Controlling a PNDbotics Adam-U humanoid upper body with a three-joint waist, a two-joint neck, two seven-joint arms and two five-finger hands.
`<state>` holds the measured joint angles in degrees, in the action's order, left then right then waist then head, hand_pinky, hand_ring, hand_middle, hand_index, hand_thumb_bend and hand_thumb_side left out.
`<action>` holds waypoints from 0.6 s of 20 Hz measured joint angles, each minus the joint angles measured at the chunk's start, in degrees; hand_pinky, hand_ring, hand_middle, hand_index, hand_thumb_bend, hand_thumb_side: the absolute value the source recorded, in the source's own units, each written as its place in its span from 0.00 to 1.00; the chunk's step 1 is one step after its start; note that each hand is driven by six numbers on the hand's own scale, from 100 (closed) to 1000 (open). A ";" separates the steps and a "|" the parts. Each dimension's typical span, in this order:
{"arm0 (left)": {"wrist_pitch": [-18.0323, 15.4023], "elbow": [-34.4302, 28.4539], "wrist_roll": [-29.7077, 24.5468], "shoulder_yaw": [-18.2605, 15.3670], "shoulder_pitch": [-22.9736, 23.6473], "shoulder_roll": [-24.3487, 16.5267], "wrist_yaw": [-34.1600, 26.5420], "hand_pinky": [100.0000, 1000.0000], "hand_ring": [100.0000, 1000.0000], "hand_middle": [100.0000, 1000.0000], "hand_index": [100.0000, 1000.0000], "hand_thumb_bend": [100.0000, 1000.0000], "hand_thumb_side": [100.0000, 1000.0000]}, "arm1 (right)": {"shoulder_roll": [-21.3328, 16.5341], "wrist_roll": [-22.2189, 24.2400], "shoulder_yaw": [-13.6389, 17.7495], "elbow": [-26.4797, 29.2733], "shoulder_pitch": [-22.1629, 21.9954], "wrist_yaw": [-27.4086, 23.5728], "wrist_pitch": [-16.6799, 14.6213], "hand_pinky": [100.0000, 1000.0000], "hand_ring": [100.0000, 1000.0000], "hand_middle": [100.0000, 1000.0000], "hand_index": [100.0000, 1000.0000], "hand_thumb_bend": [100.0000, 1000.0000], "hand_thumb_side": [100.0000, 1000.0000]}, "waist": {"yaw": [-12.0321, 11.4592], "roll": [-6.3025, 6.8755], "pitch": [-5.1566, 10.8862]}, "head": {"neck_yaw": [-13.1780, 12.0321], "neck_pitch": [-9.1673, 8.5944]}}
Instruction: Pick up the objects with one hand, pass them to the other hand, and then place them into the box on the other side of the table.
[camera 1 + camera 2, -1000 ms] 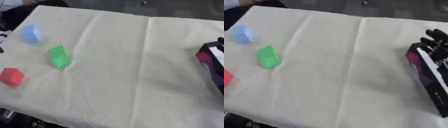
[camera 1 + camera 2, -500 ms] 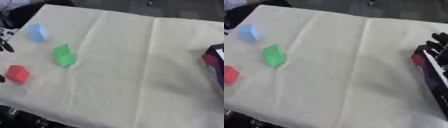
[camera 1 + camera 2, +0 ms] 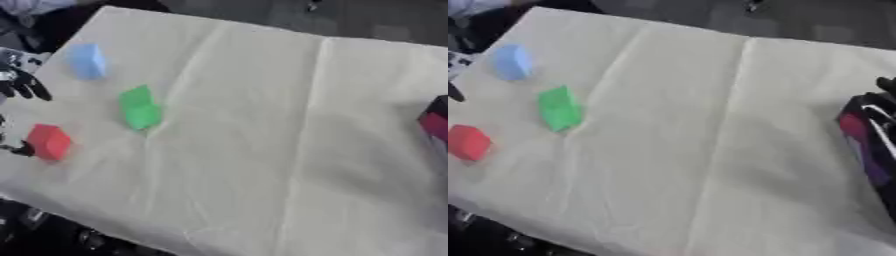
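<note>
**Left hand closes in on the red block; nothing lifted yet**

Over the last second the whole view has slid, so the blocks sit further right in the frame and the box further toward the right edge; that is the head turning, not the things moving. What has truly changed is at the far left edge, where the left hand [image 3: 19, 84] has come into sight.

The cream cloth over the table [image 3: 289, 150] fills nearly everything, creased down its middle. At the right edge stands the dark box [image 3: 870, 135], with magenta showing at its side; a dark tip at its upper corner in the right eye view may be the right hand, but I cannot tell, nor say how its fingers stand.

All three blocks lie on the cloth at the left, well apart from the box: the green block [image 3: 140, 107] nearest the middle, the blue block [image 3: 88, 61] up and to the left of it, the red block [image 3: 48, 142] lower left, near the cloth's edge.

The left hand shows only dark fingers at the edge, between the blue and red blocks, curled downward and grasping nothing. A dark tip also sits just beside the red block.

I judge this the reach of the first pick. Next the hand must settle over one block, likely the red, and close round it.
</note>
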<state>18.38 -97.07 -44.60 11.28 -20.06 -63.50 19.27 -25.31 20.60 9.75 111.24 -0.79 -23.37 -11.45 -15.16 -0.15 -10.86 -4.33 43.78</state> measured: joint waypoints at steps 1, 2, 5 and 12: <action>-0.16 0.36 -0.26 0.27 -0.26 0.12 0.31 0.89 0.87 0.80 0.80 0.65 0.00 | 0.13 0.06 -0.01 0.00 0.04 0.12 -0.05 1.00 1.00 1.00 1.00 0.00 0.51 | 0.05 -0.10 -0.11 | -0.03 0.00; -0.31 0.77 -0.53 0.52 -0.51 0.14 0.63 0.89 0.87 0.81 0.80 0.65 0.00 | 0.25 0.11 -0.01 0.00 0.07 0.21 -0.10 1.00 1.00 1.00 1.00 0.00 0.51 | 0.13 -0.22 -0.31 | -0.05 0.00; -0.69 2.12 -1.44 1.14 -1.13 0.68 1.58 0.89 0.88 0.81 0.80 0.66 0.00 | 0.33 0.19 -0.03 0.00 0.24 0.48 -0.18 1.00 1.00 1.00 1.00 0.00 0.51 | 0.29 -0.45 -0.62 | -0.07 0.00; -1.49 5.14 -3.05 2.04 -2.50 1.75 4.38 0.90 0.89 0.82 0.81 0.69 0.00 | 0.56 0.36 -0.33 -0.01 0.32 0.91 -0.31 1.00 1.00 1.00 1.00 0.00 0.52 | 0.45 -0.68 -0.80 | 0.95 0.00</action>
<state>16.89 -91.93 -47.66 13.32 -22.55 -61.75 23.65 -24.74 20.97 9.42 111.23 -0.47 -22.46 -11.76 -14.71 -0.83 -11.66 -3.38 43.78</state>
